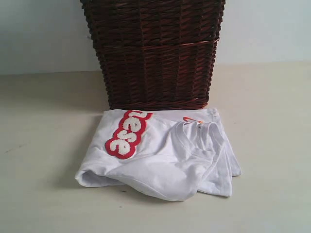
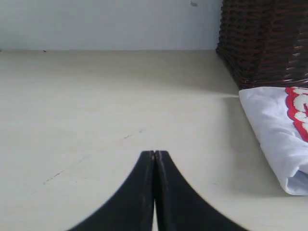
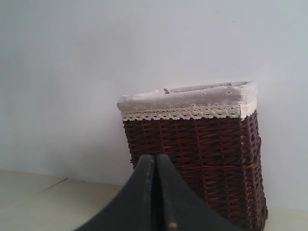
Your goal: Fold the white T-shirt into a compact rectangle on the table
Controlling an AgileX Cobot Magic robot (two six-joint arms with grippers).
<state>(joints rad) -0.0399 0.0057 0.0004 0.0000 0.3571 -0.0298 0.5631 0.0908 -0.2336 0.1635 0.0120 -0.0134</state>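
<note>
The white T-shirt [image 1: 160,155] lies folded in a loose bundle on the table [image 1: 43,194], just in front of the basket. Its red-outlined lettering [image 1: 127,134] faces up on the left part, and the orange neck tag [image 1: 193,119] shows near the back right. One folded edge of the T-shirt [image 2: 279,134] appears in the left wrist view. My left gripper [image 2: 154,153] is shut and empty over bare table, well apart from the shirt. My right gripper [image 3: 156,157] is shut and empty, facing the basket. Neither arm appears in the exterior view.
A dark brown wicker basket [image 1: 154,53] stands upright directly behind the shirt, touching or nearly touching its back edge. The basket [image 3: 197,149] has a beige cloth lining with a lace rim. A pale wall [image 1: 39,34] rises behind the table.
</note>
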